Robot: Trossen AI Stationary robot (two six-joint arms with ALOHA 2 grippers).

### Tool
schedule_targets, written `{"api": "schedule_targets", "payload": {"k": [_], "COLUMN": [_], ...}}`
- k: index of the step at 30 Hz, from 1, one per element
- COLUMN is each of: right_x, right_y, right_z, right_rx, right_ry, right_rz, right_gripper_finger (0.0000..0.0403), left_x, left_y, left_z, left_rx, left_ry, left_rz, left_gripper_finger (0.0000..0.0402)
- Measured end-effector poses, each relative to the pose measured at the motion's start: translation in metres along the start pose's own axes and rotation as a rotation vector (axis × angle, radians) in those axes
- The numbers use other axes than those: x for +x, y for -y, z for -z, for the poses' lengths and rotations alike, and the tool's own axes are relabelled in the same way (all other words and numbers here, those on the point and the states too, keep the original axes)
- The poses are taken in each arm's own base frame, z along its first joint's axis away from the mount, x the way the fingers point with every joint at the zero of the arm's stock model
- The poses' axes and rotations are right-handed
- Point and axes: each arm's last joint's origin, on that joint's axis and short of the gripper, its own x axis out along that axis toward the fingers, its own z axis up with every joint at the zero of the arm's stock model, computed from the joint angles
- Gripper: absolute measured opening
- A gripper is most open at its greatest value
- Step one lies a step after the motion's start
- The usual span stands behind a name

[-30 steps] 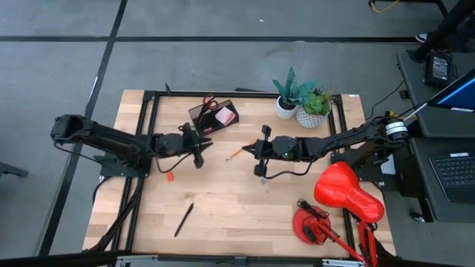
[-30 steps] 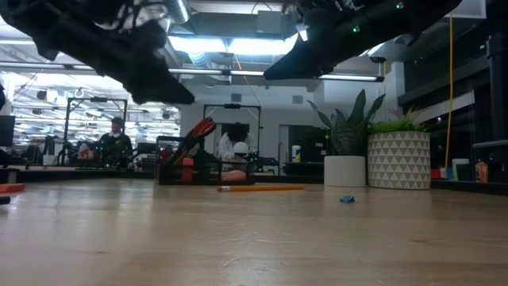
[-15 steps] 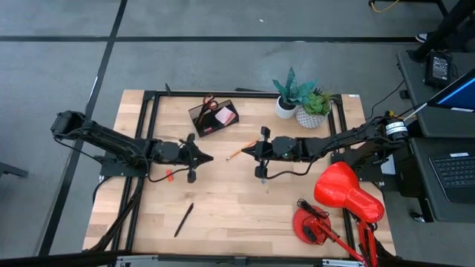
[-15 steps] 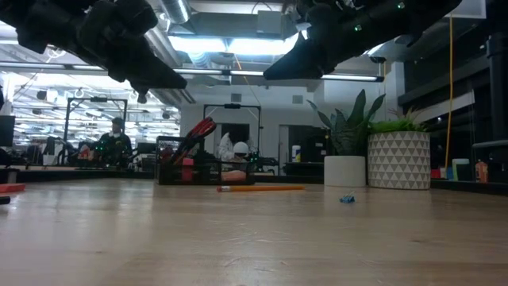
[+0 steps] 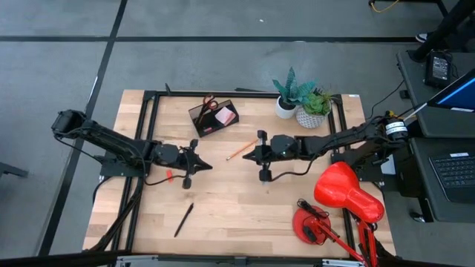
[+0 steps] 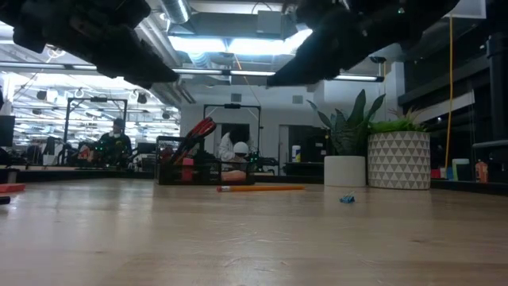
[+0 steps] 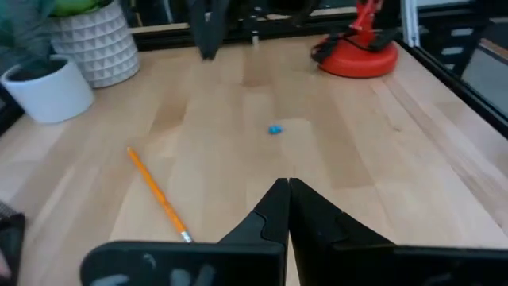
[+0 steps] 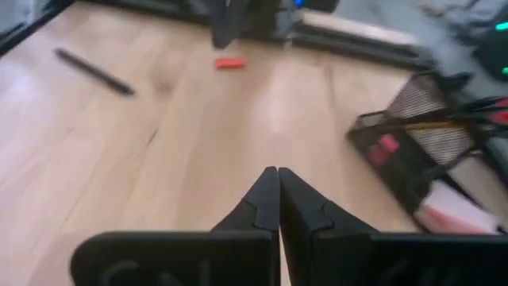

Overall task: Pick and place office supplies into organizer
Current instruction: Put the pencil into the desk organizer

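Over mid-worktop [image 5: 223,200], both arms hang level, facing each other. Left pincer [image 5: 208,164] clenched on nothing, with the red eraser [image 5: 169,175] beside its arm and a black pen [image 5: 183,219] nearer the front edge. Orange pencil [image 5: 238,151] lies between the pincers, long axis diagonal, one end toward the left pincer, the other toward the right pincer [image 5: 246,156], also clenched and empty. Judgement: release first, descend across the pencil's axis, grip mid-length, then carry to the organizer at back.

The left end effector [image 5: 208,165] now sits nearer the front and closed; the right end effector [image 5: 246,156] sits slightly further right.
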Motion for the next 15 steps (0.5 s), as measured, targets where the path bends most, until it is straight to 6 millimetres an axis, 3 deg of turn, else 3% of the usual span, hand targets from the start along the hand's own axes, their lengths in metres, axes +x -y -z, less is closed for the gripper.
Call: {"api": "schedule_targets", "payload": {"k": [7, 15], "right_x": [-0.001, -0.003], "right_y": [0.027, 0.046], "right_z": [0.003, -0.006], "right_rx": [0.055, 0.057], "right_ry": [-0.198, -0.236], "right_rz": [0.031, -0.077], "right_gripper_finger": [0.0002, 0.0002], "left_x": [0.001, 0.002], "left_y": [-0.008, -0.019], "left_z": [-0.001, -0.004], "left_rx": [0.051, 0.12], "left_ry": [0.012, 0.05], "left_rz": [-0.034, -0.09], "left_gripper_finger": [0.0002, 0.0002]}}
